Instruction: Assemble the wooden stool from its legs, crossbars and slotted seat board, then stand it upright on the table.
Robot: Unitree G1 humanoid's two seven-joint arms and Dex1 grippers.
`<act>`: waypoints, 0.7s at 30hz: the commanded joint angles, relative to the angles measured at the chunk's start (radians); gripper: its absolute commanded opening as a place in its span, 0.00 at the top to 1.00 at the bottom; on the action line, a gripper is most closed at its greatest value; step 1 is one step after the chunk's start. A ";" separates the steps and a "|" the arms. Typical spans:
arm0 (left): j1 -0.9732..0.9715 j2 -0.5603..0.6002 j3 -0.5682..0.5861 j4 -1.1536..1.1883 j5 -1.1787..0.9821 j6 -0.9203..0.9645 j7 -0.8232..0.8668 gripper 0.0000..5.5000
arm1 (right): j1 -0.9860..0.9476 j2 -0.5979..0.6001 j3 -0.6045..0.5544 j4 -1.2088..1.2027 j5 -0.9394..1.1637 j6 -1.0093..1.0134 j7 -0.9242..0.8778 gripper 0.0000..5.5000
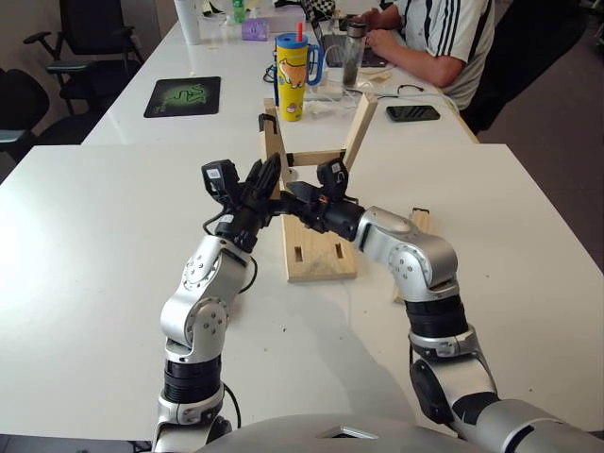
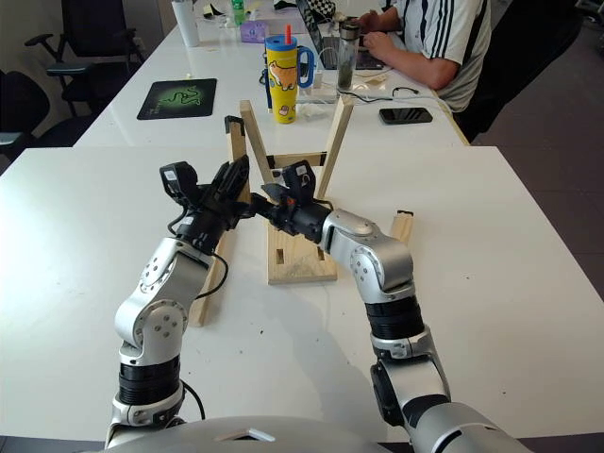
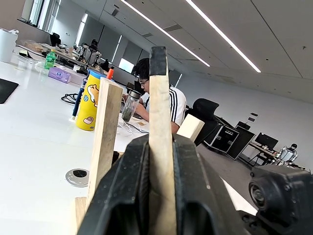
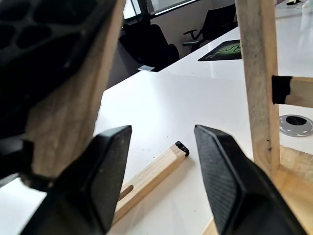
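Over the middle of the white table (image 1: 94, 236) we've got the pale slotted wooden seat board (image 1: 319, 260) lying flat. Two light wooden legs (image 1: 360, 127) rise from its far end, splayed apart and joined by a short wooden crossbar (image 1: 316, 158).

Now the left gripper (image 3: 161, 147): its black fingers (image 3: 129, 186) are clenched hard on a third, black-capped wooden leg (image 3: 159, 98). It holds that leg upright just beside the left one of the standing pair, above the board's left edge. Whether its lower end touches the board, we cannot tell.

Across from it, the right gripper (image 4: 161, 166) hovers close by with its jaws released, the two dark pads (image 4: 225, 181) spread wide and grasping nothing.

Down on the table, a loose slotted wooden leg (image 2: 209, 283) lies flat to the left of the board, under the left arm. Another loose wooden leg (image 1: 416, 225) lies to the right of the board.

On the table behind we spot a yellow cup with a blue lid (image 1: 293, 75), a black and green mouse mat (image 1: 182, 96) and a black phone (image 1: 412, 113).
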 commanded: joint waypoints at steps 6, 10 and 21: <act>-0.003 0.028 0.000 -0.001 0.004 0.013 -0.028 0.92 | -0.067 -0.129 -0.128 -0.001 0.220 0.232 0.156 0.57; -0.004 0.028 -0.002 0.000 0.004 0.014 -0.034 0.92 | -0.060 -0.120 -0.119 -0.041 0.267 0.265 0.159 0.57; -0.004 0.029 -0.022 -0.005 0.016 0.011 -0.043 0.92 | -0.069 -0.068 -0.094 -0.055 0.282 0.302 0.083 0.57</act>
